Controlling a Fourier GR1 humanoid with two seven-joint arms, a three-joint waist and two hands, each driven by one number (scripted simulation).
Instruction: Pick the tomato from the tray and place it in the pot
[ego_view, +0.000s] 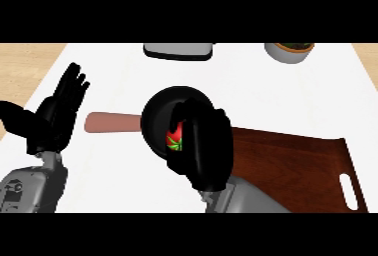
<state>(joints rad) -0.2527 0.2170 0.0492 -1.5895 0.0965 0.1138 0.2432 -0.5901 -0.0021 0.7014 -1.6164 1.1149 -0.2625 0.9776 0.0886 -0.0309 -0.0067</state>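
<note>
Right hand (208, 150) has its fingers curled round the tomato (175, 139), only a patch of red and green leaf showing past them. The tomato is off the tray (295, 160) and held over the mouth of the black pot (164, 97) mid-bench; the tray lies on the right, toward the near edge. Can't tell whether the tomato is inside the pot or just above the rim, the hand hides that. Left hand (59, 117) is open, fingers up, resting by the bench's left edge. Risks: letting go while the tomato sits close to the pot's near-right rim could bounce it off the wall and out onto the bench; fingers look tight against the rim, so opening or pulling back could nudge the pot or swing its handle (111, 122); a round tomato may roll on release.
</note>
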